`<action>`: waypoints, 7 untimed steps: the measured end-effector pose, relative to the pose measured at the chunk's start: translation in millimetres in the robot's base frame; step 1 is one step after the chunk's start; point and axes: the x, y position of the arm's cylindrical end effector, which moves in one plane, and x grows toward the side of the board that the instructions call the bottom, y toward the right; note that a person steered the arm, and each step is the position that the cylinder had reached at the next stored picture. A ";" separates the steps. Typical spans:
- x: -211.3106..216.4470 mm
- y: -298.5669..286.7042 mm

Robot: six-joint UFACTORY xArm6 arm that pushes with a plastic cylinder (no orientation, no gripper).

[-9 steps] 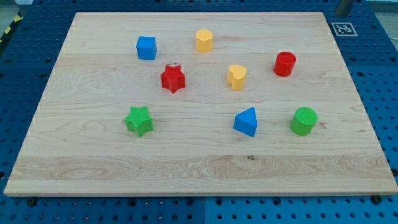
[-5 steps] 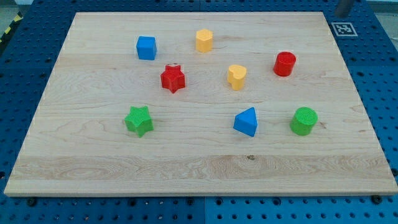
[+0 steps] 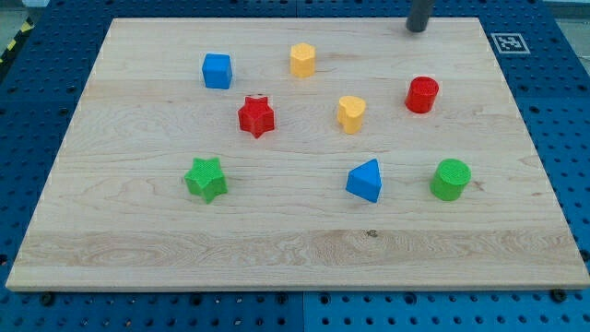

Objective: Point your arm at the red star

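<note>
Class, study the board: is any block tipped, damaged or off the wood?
Nothing stands out. All eight blocks sit apart on the wooden board, including the red star. My tip is at the view's top, touching none.

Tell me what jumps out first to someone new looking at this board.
Eight bright blocks scattered over a pale wooden board. The red star sits left of centre, with a blue cube above it and a green star below. My tip shows at the view's top edge, right of centre, far from the red star and nearest the red cylinder.
</note>
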 end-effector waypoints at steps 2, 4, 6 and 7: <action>82.5 -9.7; 89.8 -29.1; 120.6 -68.5; 148.3 -68.2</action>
